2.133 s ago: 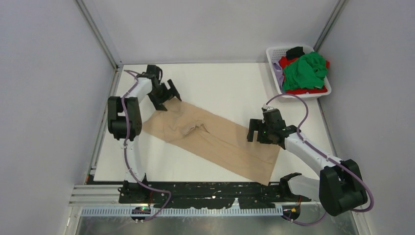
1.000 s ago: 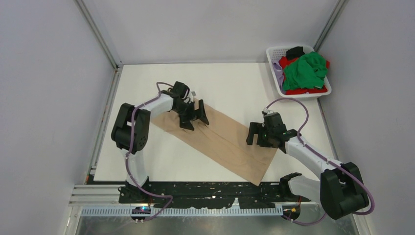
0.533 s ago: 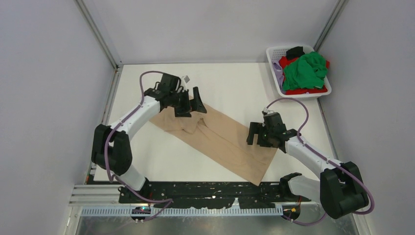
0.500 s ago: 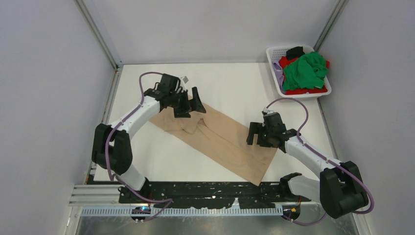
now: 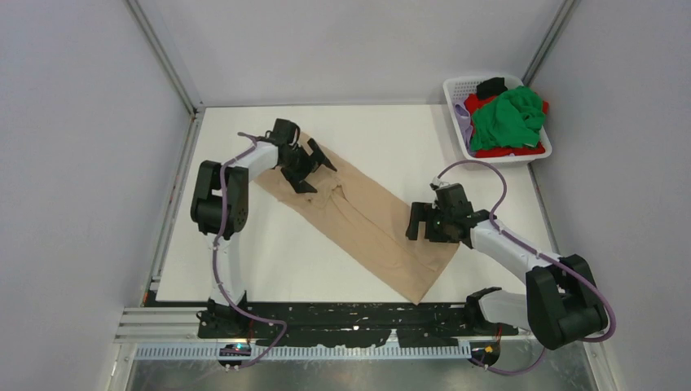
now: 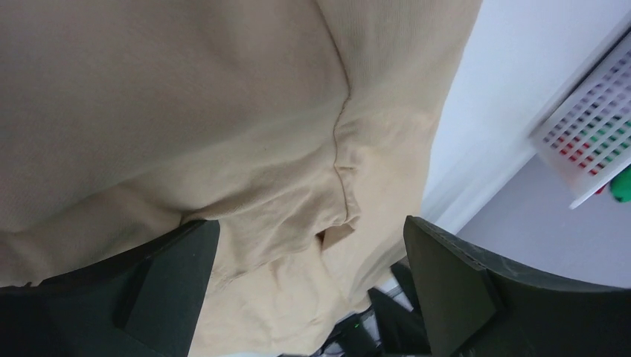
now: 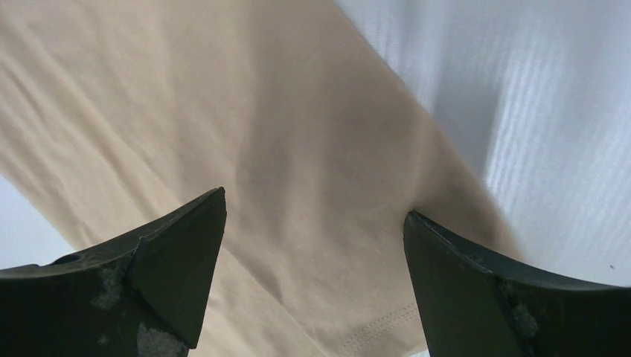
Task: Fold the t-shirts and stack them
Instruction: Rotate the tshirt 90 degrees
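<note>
Beige shirt, a long flat band on the table; long axis diagonal, from far left to hem end at near right. Left gripper over the far end, right gripper over the near end; both spread wide, empty.

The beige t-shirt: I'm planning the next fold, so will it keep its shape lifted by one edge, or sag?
The beige t-shirt will probably sag: it lies flat with soft puckers at a seam. Thin as it looks, it is likely light. Pushed along the table, it would likely bunch, not slide whole.
</note>
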Robot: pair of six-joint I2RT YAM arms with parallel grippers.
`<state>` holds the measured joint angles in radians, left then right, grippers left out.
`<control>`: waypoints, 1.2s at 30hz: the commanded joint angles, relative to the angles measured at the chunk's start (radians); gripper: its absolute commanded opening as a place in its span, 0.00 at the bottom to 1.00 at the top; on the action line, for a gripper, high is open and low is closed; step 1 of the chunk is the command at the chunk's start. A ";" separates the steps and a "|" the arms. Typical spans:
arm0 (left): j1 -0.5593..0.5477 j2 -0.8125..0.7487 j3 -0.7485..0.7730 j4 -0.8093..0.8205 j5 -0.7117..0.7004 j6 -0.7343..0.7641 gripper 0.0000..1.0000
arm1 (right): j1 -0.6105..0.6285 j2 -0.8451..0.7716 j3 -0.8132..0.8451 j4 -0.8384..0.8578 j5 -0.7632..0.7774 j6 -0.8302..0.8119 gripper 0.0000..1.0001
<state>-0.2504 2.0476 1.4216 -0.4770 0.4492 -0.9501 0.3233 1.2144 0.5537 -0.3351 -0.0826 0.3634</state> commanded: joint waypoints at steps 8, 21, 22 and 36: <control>-0.019 0.488 0.713 -0.021 0.024 -0.208 1.00 | 0.163 0.147 0.064 0.042 -0.381 -0.077 0.95; -0.045 0.631 0.926 0.207 0.080 -0.343 1.00 | 0.482 0.332 0.302 0.044 -0.349 -0.142 0.95; -0.043 0.610 0.916 0.204 0.075 -0.331 1.00 | 0.482 0.321 0.306 0.024 -0.330 -0.151 0.96; -0.049 -0.145 0.479 -0.148 -0.125 0.251 1.00 | 0.472 -0.118 0.167 -0.004 0.047 -0.029 0.95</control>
<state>-0.2771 2.2982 2.0880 -0.5133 0.4667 -0.9745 0.8040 1.1755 0.7845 -0.3290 -0.2016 0.2417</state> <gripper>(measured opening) 0.994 0.955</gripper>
